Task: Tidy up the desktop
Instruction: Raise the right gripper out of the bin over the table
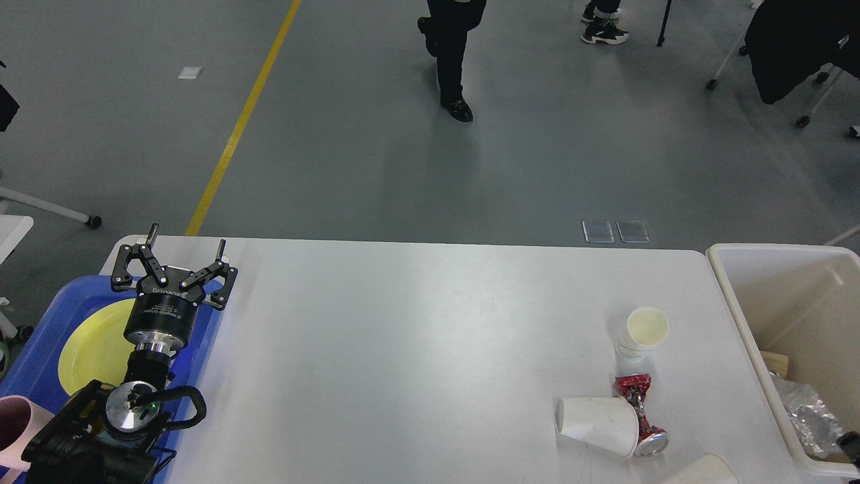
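- Head view: desktop (430,349) spread across centre, partly tidied; clear plastic already in cream bin (752,316).
- Left to clear: upright cup (646,329), tipped cup (598,425), crushed can (641,413).
- Left gripper (183,259) spread wide, empty, over blue tray (40,356); right gripper barely seen.

Head view, high and looking forward and down.
It faces the white desktop (430,349) close below, grey floor (403,154) beyond.

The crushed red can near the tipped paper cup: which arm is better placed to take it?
Probably the right: the crushed red can lies near the cream bin, while the left gripper hovers open far off.
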`<control>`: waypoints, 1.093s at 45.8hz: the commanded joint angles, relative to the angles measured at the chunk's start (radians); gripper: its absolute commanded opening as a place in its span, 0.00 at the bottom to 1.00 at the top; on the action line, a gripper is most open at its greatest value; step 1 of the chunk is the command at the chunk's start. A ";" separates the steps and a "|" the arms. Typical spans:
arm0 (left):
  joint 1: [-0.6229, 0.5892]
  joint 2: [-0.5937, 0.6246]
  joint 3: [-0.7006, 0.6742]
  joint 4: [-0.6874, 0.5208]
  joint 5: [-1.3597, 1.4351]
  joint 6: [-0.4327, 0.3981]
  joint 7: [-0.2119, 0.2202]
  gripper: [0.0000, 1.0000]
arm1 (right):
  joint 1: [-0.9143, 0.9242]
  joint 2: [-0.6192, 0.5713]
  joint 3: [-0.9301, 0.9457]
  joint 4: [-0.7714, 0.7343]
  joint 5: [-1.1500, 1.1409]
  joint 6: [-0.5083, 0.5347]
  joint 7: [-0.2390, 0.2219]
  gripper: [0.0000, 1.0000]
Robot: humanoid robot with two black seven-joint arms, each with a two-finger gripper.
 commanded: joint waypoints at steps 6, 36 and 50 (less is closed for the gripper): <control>0.000 0.000 0.000 0.000 0.000 0.000 0.000 0.96 | 0.094 -0.014 -0.006 0.011 -0.017 0.043 -0.002 1.00; 0.000 0.000 0.000 -0.002 0.000 0.000 0.000 0.96 | 1.098 -0.105 -0.582 0.895 -0.106 0.526 -0.144 1.00; 0.000 0.000 0.000 0.000 0.000 0.000 0.000 0.96 | 1.461 0.108 -0.639 0.952 -0.103 1.130 -0.158 1.00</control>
